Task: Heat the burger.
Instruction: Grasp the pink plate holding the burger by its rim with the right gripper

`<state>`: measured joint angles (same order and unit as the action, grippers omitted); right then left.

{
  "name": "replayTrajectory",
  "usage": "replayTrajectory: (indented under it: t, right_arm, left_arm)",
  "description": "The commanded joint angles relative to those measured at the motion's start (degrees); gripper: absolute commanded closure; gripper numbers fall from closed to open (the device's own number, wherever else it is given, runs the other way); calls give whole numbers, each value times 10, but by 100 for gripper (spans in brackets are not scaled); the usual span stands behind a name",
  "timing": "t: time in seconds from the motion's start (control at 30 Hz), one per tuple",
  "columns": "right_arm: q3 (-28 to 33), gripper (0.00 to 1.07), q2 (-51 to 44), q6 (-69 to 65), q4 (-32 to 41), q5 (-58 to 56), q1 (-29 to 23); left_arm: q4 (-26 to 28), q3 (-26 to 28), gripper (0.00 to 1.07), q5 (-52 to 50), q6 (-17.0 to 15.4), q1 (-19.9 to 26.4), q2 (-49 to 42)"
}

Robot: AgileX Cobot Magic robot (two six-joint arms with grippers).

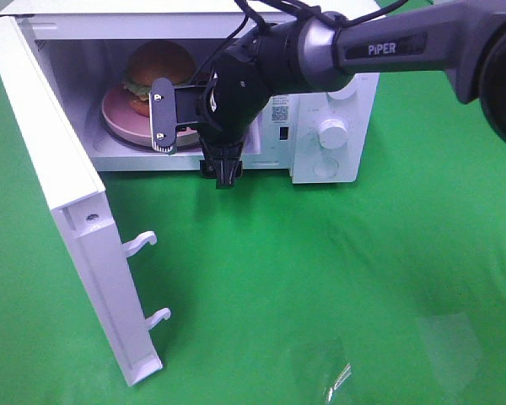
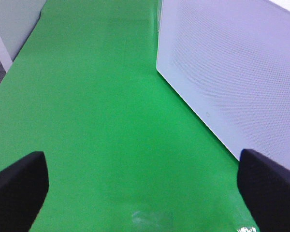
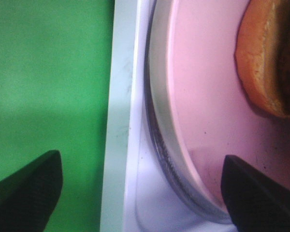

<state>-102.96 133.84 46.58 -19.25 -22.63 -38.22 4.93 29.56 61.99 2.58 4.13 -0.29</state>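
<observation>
The burger [image 1: 158, 71] is already set on the pink plate [image 1: 118, 121] inside the microwave [image 1: 337, 101], whose door [image 1: 59, 211] stands wide open. Closing the door and turning the knob [image 1: 331, 132] are judged to be what is left.

The right gripper [image 1: 181, 114] is held at the cavity mouth, its fingers spread and holding nothing; the plate rim lies between them, and the burger is just beyond the fingertips.

The left gripper [image 2: 140, 186] is likewise released, hovering over the green cloth [image 2: 96, 121], with the door's outer face beside one finger.
</observation>
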Motion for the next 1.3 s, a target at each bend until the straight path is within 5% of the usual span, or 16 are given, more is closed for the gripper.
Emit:
replayTrajectory:
  t: [0.03,0.8,1.03,1.3]
  right_arm:
    - [-26,23,18,-4,13,-3,2]
    - [-68,28,75,2,31,-1,2]
    - [-68,53,75,-2,31,-7,1]
    - [-68,104,66,-2,36,-45,0]
  left_arm:
    - [2,0,9,-6,-1,1,-2]
    - [2,0,9,-6,-1,1,-2]
    - [2,0,9,-6,-1,1,-2]
    - [2,0,9,-6,-1,1,-2]
